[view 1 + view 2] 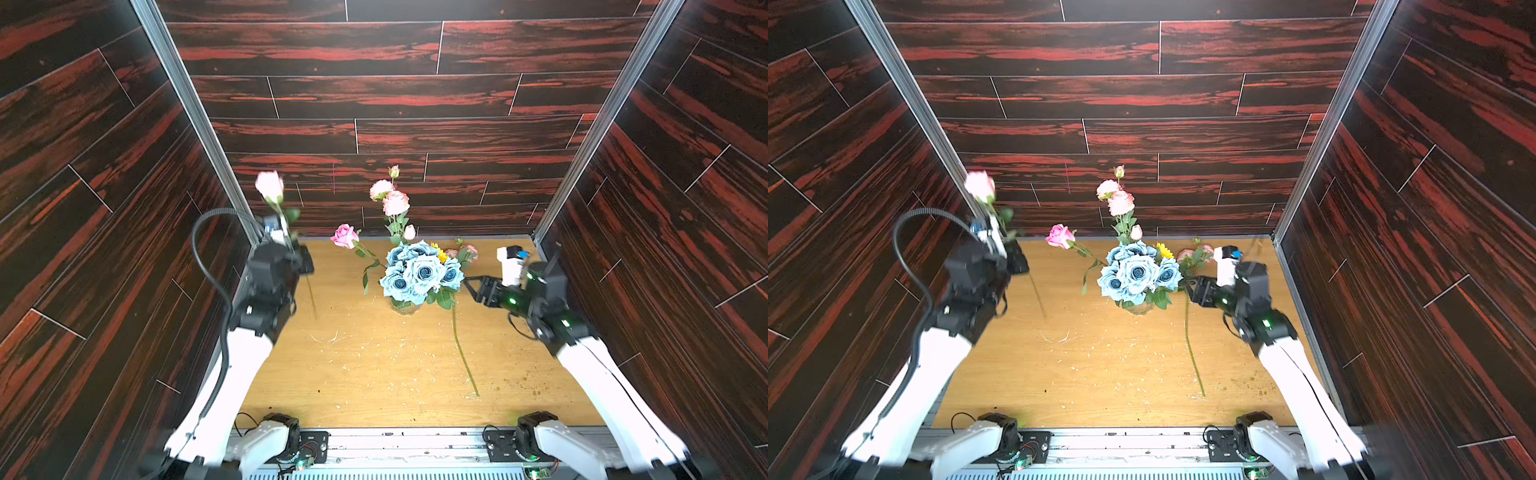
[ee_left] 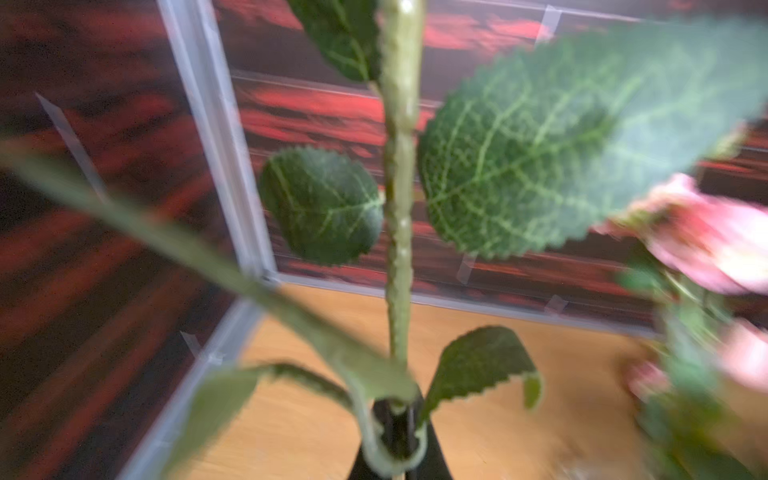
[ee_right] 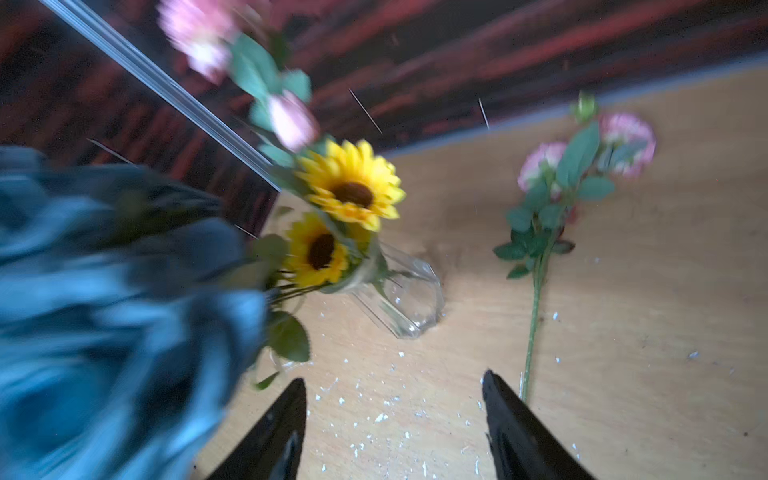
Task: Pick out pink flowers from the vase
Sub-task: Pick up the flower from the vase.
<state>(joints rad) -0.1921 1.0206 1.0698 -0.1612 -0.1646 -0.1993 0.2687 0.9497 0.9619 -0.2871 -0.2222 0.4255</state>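
One pale pink rose lifted, more to pull

Shows left gripper clamped on its stem, raised at ten o'clock; right gripper, jaws spread, empty, at three o'clock of the mid-table vase. Calls next for passing that rose to the right gripper, then pulling the bright pink rose and tall pale blooms. Hides vase mouth under blue bouquet; perhaps more buds there.

Blue bouquet overhangs vase; a pink flower's long stem lies in front.

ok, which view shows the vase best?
Right wrist: the vase shows its whole clear glass body, slightly blurred. Both top views catch only its base under the blue roses. Left wrist misses it.
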